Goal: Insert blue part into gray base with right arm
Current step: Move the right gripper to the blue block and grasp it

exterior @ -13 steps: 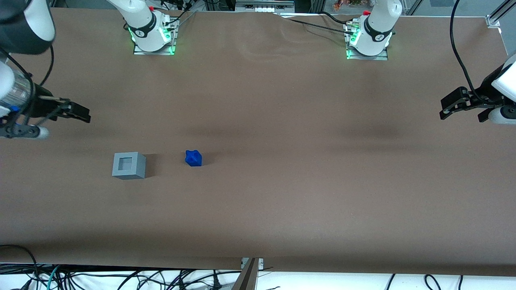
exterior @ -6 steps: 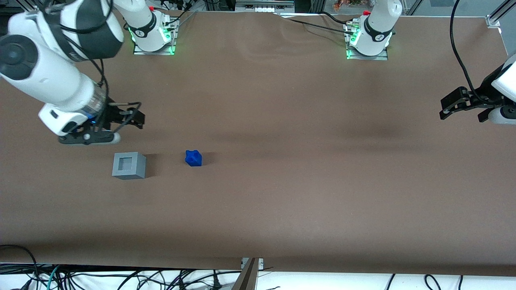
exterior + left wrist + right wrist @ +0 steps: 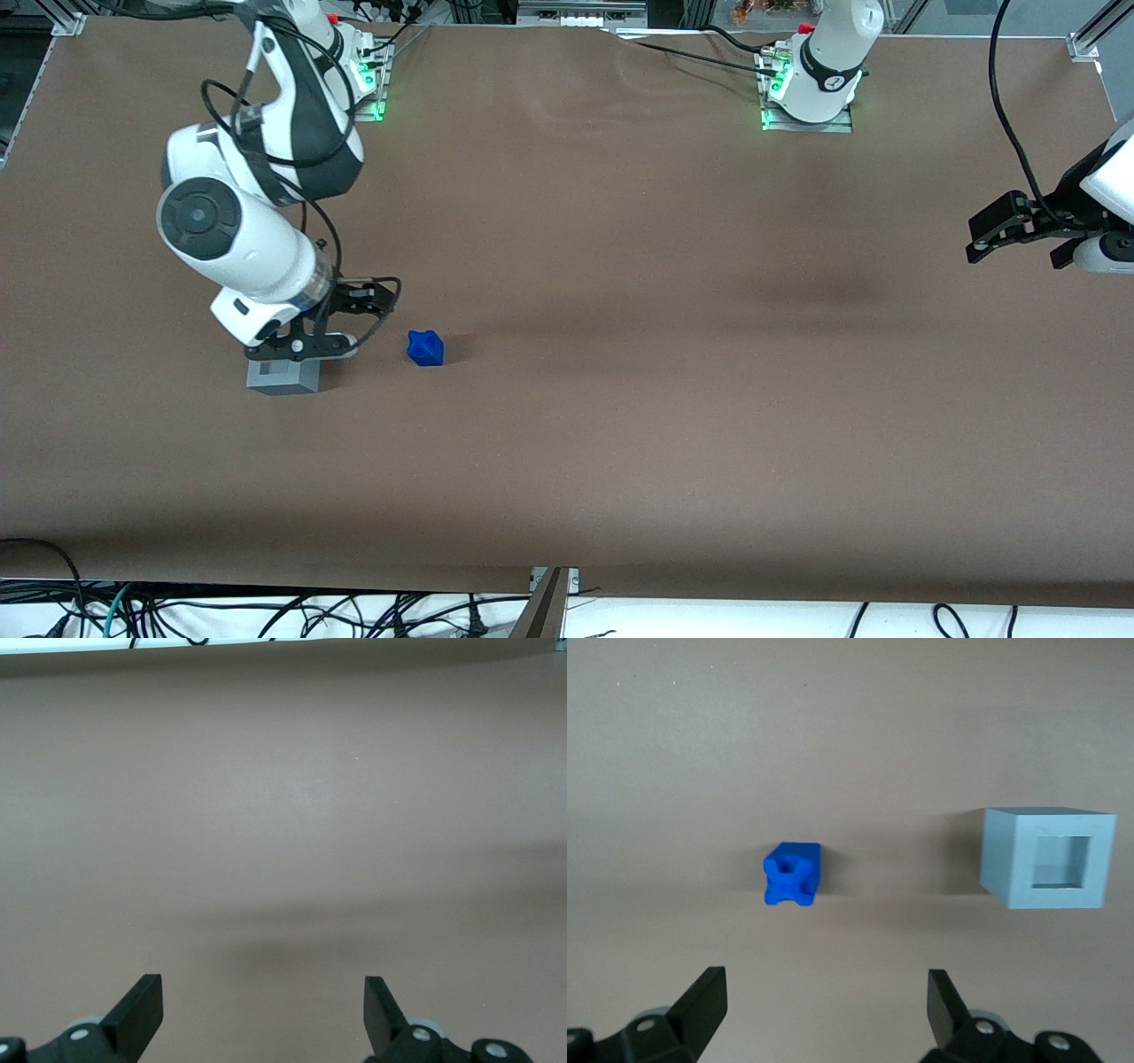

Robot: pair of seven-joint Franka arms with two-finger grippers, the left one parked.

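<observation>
The blue part (image 3: 426,348) lies on the brown table, beside the gray base (image 3: 283,377). The right arm's hand hangs behind the base and hides its top in the front view. My gripper (image 3: 376,297) is open and empty, above the table between the two parts and a little farther from the front camera than they are. In the right wrist view the blue part (image 3: 792,874) and the gray base (image 3: 1045,870) with its square recess both show ahead of the open gripper (image 3: 827,992), with neither between the fingers.
The two arm bases (image 3: 337,84) (image 3: 808,93) stand at the table's back edge. The parked arm's gripper (image 3: 1010,229) hangs at its end of the table. Cables (image 3: 266,611) lie below the front edge.
The right arm has swung in from its end of the table toward the parts. Its hand now hangs behind the parts. The parts have not moved.
</observation>
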